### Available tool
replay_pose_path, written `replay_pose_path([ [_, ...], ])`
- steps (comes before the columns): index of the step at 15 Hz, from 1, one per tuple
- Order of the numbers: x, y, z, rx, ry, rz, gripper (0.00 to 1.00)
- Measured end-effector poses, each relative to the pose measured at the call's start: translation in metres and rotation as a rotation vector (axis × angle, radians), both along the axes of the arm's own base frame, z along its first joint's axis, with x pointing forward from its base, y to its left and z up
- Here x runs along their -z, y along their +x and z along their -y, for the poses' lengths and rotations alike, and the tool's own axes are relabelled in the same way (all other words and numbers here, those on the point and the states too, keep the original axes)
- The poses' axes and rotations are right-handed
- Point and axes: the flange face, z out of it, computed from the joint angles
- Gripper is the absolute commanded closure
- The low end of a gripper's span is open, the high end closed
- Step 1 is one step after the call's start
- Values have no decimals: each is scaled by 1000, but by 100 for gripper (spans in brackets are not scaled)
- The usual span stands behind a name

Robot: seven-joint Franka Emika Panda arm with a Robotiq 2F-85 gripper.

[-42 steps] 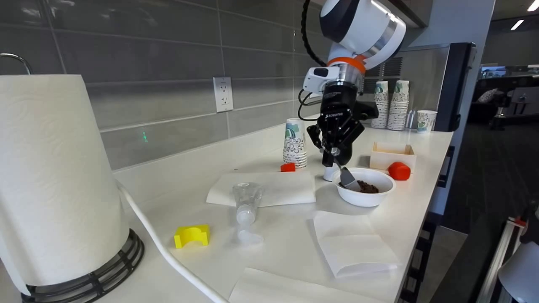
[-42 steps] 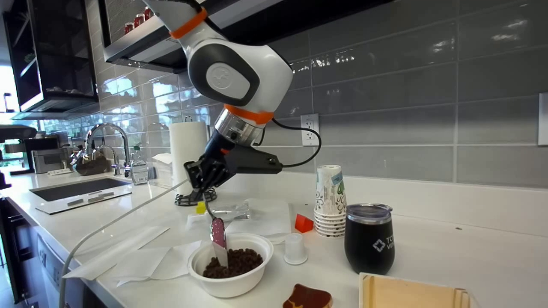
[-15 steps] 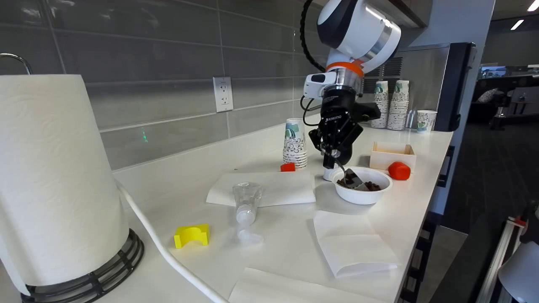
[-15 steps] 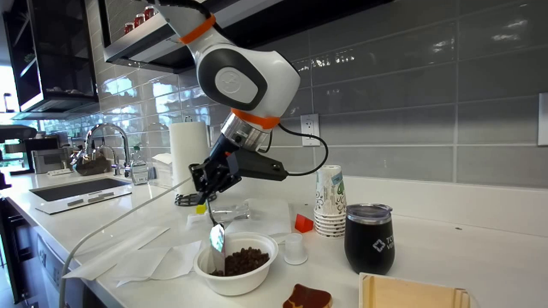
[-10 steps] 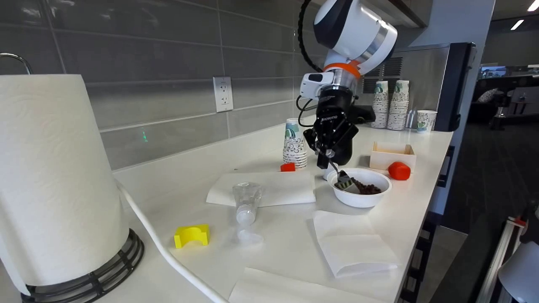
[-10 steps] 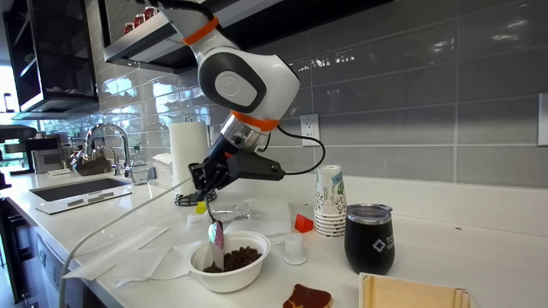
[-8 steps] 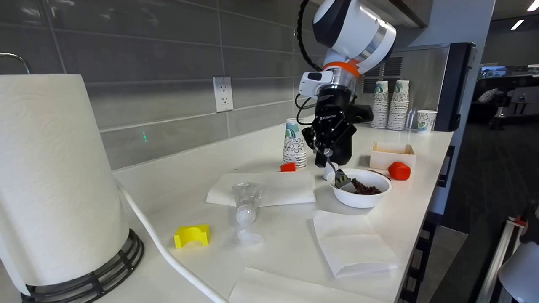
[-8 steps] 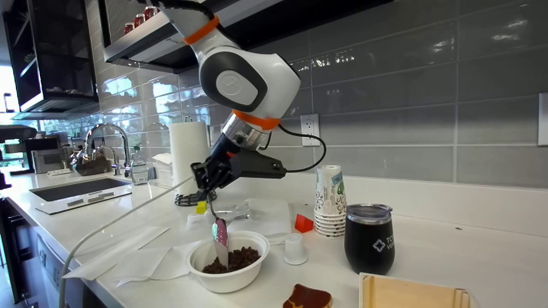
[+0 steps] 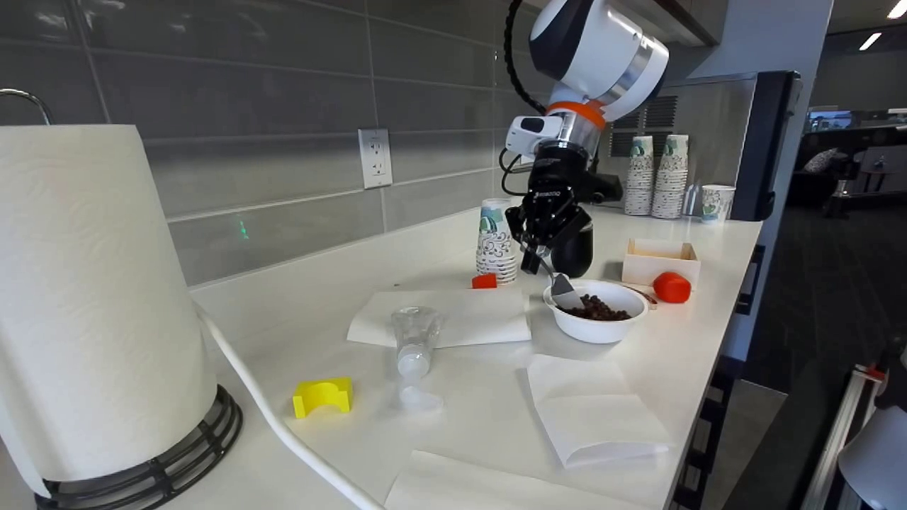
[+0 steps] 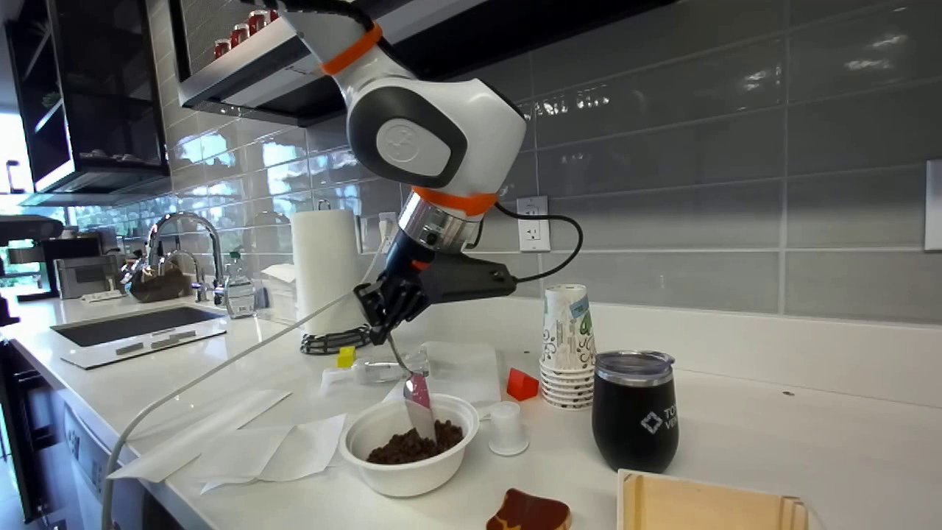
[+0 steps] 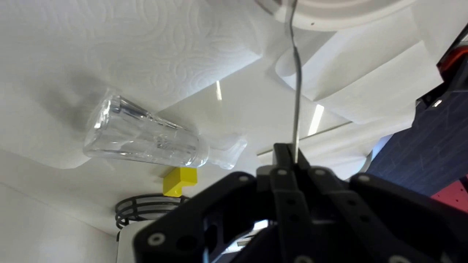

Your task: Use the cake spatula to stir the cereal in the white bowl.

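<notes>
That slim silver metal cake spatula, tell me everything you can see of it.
The slim silver cake spatula looks like shiny metal: a thin, bent neck leading into a flat, wider blade whose upper part shows pink in an exterior view, perhaps a reflection. It slants blade-down, its upper end held in the black two-fingered robot claw. Its lower end sits in the small dark brown cereal pieces inside the round white bowl; whether it touches the bowl is hidden.
</notes>
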Motion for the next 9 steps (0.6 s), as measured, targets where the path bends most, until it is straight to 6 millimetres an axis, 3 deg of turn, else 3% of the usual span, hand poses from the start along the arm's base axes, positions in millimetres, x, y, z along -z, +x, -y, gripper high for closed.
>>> replay_pose_path([
  [5, 3, 0, 13, 10, -43, 16, 99],
  [9, 4, -7, 8, -2, -12, -47, 99],
])
